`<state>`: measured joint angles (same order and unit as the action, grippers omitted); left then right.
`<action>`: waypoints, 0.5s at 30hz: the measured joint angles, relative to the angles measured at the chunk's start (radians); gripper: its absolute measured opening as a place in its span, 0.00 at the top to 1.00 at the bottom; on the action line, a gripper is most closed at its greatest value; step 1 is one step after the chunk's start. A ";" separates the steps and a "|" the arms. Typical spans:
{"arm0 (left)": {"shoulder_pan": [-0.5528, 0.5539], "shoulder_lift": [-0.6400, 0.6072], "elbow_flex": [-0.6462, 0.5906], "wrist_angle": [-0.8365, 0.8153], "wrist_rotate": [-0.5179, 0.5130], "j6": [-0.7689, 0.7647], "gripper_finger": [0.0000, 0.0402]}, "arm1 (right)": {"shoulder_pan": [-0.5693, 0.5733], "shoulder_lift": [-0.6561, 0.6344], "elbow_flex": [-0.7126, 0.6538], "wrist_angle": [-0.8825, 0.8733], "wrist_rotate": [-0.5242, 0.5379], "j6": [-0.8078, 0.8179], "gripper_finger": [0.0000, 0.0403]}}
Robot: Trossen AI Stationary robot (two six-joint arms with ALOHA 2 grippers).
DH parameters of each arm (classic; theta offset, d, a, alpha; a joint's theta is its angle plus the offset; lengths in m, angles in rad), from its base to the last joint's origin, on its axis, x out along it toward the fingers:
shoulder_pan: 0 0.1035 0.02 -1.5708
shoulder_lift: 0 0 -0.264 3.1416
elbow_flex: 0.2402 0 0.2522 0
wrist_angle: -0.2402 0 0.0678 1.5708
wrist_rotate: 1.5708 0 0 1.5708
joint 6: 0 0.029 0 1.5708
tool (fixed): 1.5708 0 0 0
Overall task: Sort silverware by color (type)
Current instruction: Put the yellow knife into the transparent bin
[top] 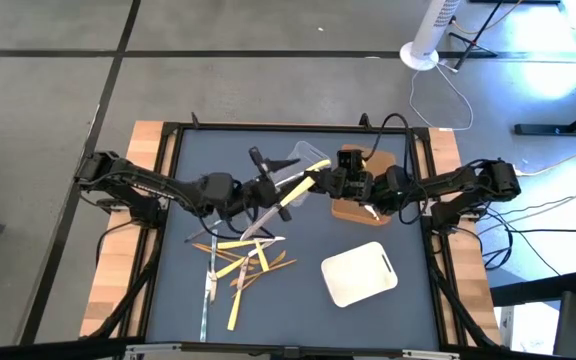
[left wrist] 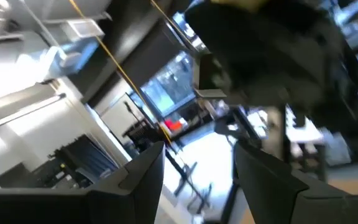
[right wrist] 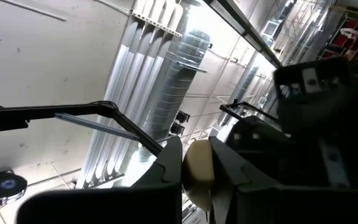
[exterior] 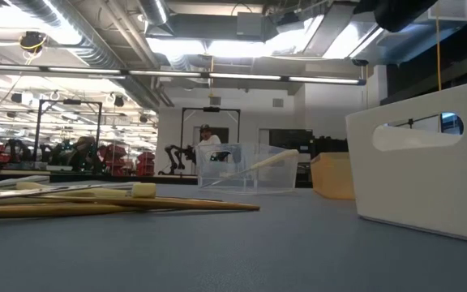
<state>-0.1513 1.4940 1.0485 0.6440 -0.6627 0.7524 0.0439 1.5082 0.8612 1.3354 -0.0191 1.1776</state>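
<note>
The silverware lies mostly in a loose pile on the mat's near-left part, pale yellow, silver and orange-brown sticks crossing one another; the low view shows the pile too. One pale yellow utensil leans inside the clear tub. My right gripper hovers by the tub, shut on another pale yellow utensil. My left gripper is open just left of that utensil; in its wrist view the left gripper has nothing between its fingers. My right gripper pinches the pale yellow utensil between its two fingers. The fingers lie across the stick, coming from the table's right and tilted well upward. The utensil is lifted clear and slants, with one end toward the far edge and the other end toward the left gripper.
A brown tray sits under the right arm and a white tray lies near the mat's right front. A black frame borders the mat. Bare mat shows between the pile and the white tray.
</note>
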 joint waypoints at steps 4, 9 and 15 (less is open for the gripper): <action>0.000 0.000 0.000 -0.132 -0.016 -0.045 0.53 | -0.008 0.000 0.000 0.028 -0.030 0.001 0.93; 0.000 0.000 0.000 -0.310 -0.031 -0.137 0.53 | -0.027 -0.001 0.000 0.059 -0.079 0.049 0.93; 0.000 0.000 0.000 -0.605 -0.023 -0.369 0.53 | -0.070 -0.001 0.000 0.046 -0.150 0.052 0.93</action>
<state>-0.1517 1.4940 1.0485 0.0385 -0.6859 0.3839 -0.0263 1.5070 0.8608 1.3812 -0.1690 1.2299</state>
